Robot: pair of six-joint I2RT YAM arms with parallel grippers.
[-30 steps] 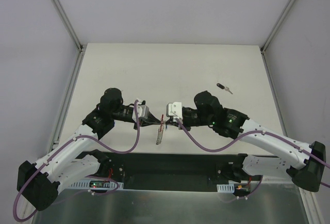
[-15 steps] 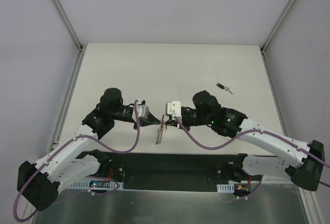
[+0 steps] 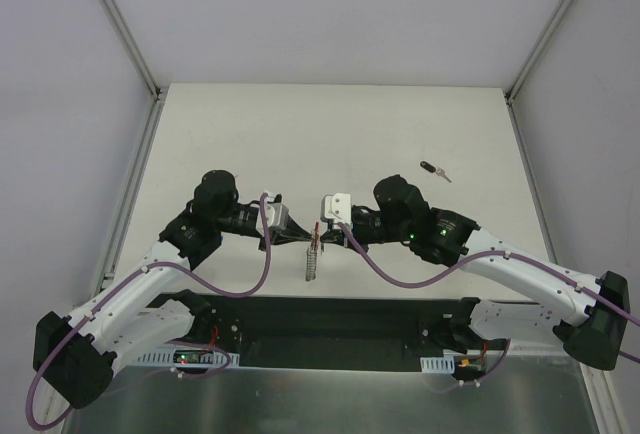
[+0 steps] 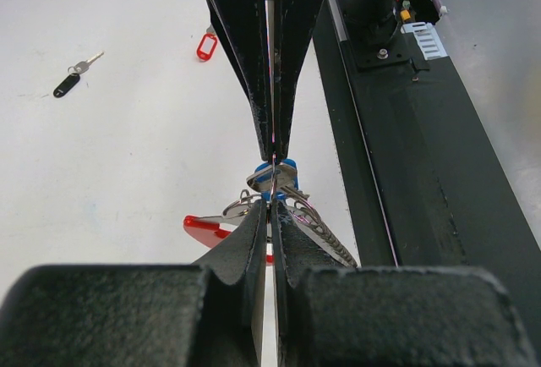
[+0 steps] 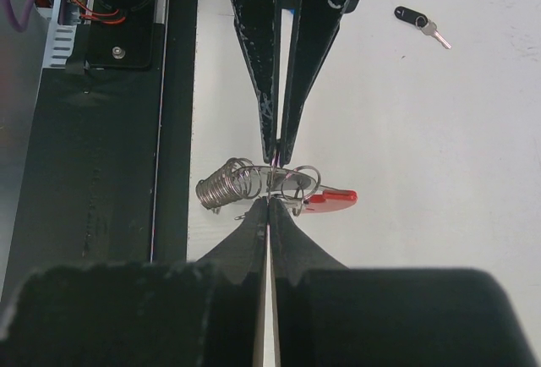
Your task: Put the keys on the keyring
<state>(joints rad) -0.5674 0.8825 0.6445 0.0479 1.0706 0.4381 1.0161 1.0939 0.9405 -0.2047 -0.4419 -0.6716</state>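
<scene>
Together at the keyring (image 5: 224, 185) — tip to tip
Left gripper (image 4: 272, 210) and right gripper (image 5: 269, 205) each pinch shut on it, blue key (image 4: 275, 174) between them; black key (image 3: 433, 169) lies well beyond.

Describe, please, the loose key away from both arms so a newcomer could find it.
On the white table, look far right, beyond the right arm. A small silver key lies there alone. Unlike the keys bunched at the keyring, its tag is black and nothing touches it.
</scene>
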